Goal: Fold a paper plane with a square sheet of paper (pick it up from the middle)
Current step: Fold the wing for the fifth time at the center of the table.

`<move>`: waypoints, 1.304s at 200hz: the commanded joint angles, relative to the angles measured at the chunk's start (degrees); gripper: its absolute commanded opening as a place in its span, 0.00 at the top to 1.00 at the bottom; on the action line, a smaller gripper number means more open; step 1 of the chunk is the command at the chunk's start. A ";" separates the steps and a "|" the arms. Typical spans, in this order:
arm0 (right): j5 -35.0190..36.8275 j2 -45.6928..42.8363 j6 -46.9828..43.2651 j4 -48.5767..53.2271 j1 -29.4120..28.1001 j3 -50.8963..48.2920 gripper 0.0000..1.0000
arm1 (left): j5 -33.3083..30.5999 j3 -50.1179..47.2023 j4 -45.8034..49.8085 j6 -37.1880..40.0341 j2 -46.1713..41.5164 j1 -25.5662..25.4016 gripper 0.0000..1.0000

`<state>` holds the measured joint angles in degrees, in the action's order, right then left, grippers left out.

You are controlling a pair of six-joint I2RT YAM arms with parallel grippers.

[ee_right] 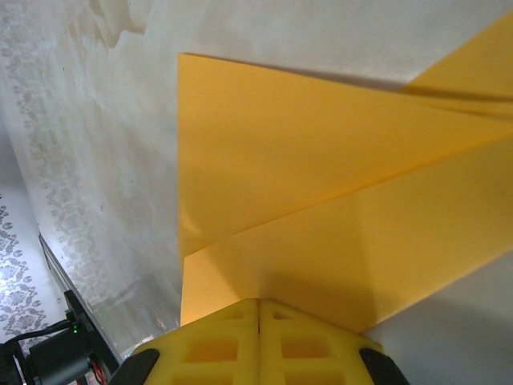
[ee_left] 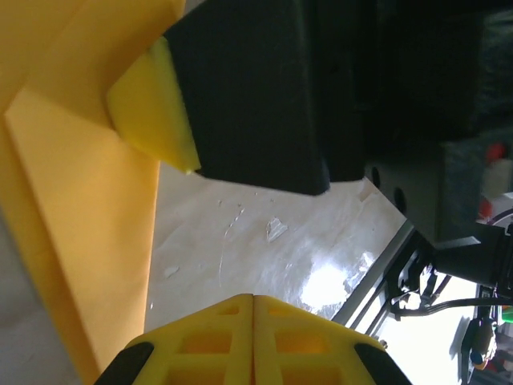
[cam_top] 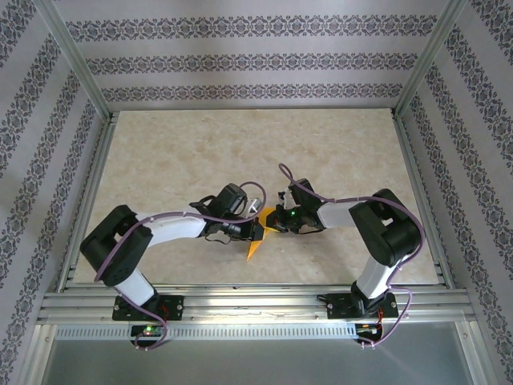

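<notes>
One paper plane, a partly folded orange-yellow sheet with a pointed end, lies on the marbled table near its front edge, between the two arms. In the right wrist view its layers show one diagonal crease and overlapping flaps. Two grippers meet over it. The left gripper has its yellow fingers pressed together with nothing between them, the paper just to its side. The right gripper is also closed, its fingertips meeting the sheet's surface; whether a layer is pinched cannot be told. Its yellow pad touches the paper's fold.
</notes>
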<state>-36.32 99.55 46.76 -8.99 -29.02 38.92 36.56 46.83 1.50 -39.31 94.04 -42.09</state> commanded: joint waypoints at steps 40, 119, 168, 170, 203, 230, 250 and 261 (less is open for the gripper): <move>9.47 4.25 -0.62 5.87 0.80 -1.65 1.00 | 2.02 -5.59 -1.50 -2.35 4.16 -1.50 0.94; 9.81 4.96 -0.97 6.05 1.42 -2.35 1.00 | 2.37 -14.65 0.03 -3.30 -2.91 -2.30 0.94; 9.60 4.71 -1.14 6.47 1.54 -2.09 1.00 | 0.74 -18.88 4.03 -3.08 -8.96 -2.47 0.95; 9.60 4.70 -1.14 6.45 1.58 -2.09 1.00 | 0.48 -18.79 4.32 -2.97 -9.31 -2.47 0.95; 8.35 3.91 -1.49 5.97 1.42 -1.50 1.00 | -4.35 -17.35 6.75 -2.59 -16.65 -2.47 0.96; 6.85 3.46 -2.49 5.39 1.33 -0.41 1.00 | -7.93 -14.58 4.73 -2.38 -17.79 -1.26 0.96; 6.06 3.92 -2.90 5.73 1.42 0.92 1.00 | -5.49 -9.64 1.04 -1.27 -12.62 0.66 0.96; 5.90 4.07 -2.98 5.89 1.40 1.39 1.00 | -3.04 -5.44 0.18 -0.13 -8.29 1.12 0.96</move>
<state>-37.36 100.18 45.84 -7.88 -28.60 39.99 31.51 34.37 5.02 -42.09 79.20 -42.65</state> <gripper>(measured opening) 0.044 0.045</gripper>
